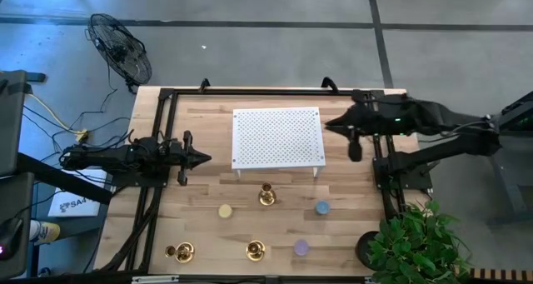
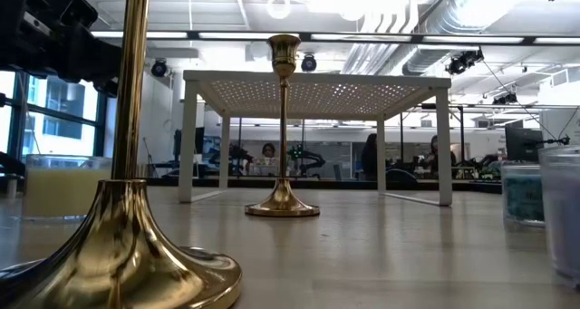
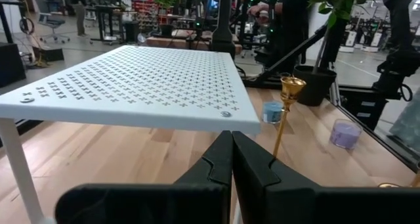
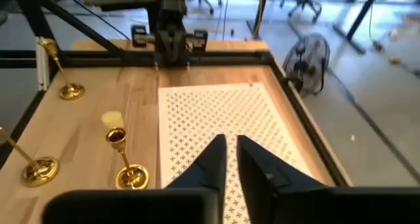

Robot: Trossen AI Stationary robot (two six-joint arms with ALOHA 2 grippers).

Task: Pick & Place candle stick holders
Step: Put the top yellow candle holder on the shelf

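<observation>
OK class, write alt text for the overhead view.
Three brass candle stick holders stand on a wooden table in front of a white perforated stand. The left arm waits at the side while the right arm moves, left gripper and right gripper empty.

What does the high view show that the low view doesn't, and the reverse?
Only the high view: both grippers, left and right, flanking the white rack; all three candlesticks, including the front-left one; the fan; the plant.

Only the low view: people at desks in the room behind.

Both: the rack and the middle candlestick standing in front of it.
</observation>
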